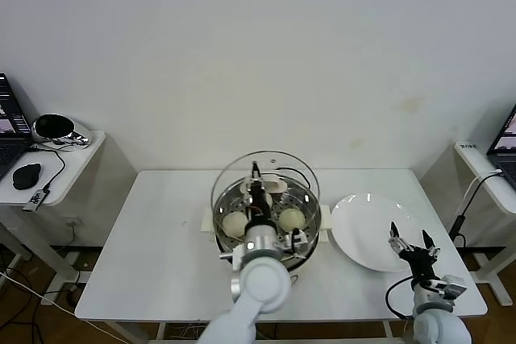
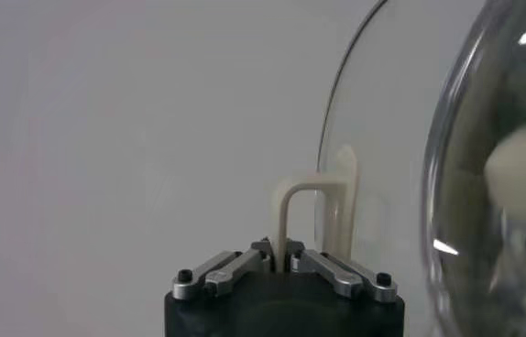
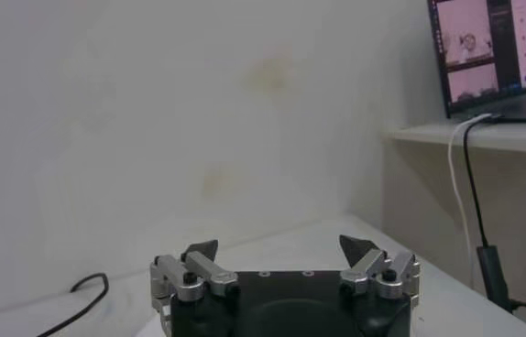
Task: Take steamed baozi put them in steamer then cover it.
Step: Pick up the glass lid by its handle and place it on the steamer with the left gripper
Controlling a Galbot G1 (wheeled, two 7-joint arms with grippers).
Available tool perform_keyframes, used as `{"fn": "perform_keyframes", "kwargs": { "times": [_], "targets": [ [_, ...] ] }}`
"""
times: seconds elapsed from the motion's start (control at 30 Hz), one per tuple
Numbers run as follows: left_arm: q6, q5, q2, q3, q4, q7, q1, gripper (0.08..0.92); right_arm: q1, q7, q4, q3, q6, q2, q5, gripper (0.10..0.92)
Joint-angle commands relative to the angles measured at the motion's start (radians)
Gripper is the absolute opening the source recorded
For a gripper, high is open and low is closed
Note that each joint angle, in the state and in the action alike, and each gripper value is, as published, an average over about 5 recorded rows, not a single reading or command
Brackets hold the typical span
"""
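The left gripper (image 1: 256, 185) is holding the cover (image 1: 266, 185) by its cream-white handle (image 2: 316, 212), fingers (image 2: 336, 271) closed tight on it, with the glass lid held roughly level over the steamer (image 1: 268, 228). The steamer is sitting at the middle of the white table (image 1: 161, 231), and two steamed baozi (image 1: 235, 223) are showing on its perforated tray, one each side of the arm; any others are hidden behind the arm. Seen through the left wrist camera, one pale bun (image 2: 523, 176) is blurring behind the curved glass. The white plate (image 1: 367, 227) is lying just right of the steamer, close to its handle. The right gripper (image 1: 411, 245) is hovering over the near right part of the plate with its fingers (image 3: 199, 253) spread wide and holding nothing
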Motion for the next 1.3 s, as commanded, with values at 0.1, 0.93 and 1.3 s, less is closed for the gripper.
{"fn": "perform_keyframes", "kwargs": {
  "times": [0.1,0.93,1.3],
  "targets": [
    [0.045,0.04,-0.037,0.079,0.067,0.043,-0.023,0.141,0.008,0.001,-0.01,-0.001,-0.002,0.003,-0.009,0.823],
    [0.046,0.135,-0.024,0.012,0.049,0.17,0.022,0.141,0.028,-0.001,-0.042,-0.024,0.007,0.01,-0.036,0.823],
    [0.045,0.136,-0.015,0.003,0.055,0.179,0.03,0.141,0.03,-0.002,-0.046,-0.031,0.012,0.018,-0.044,0.823]
  ]
}}
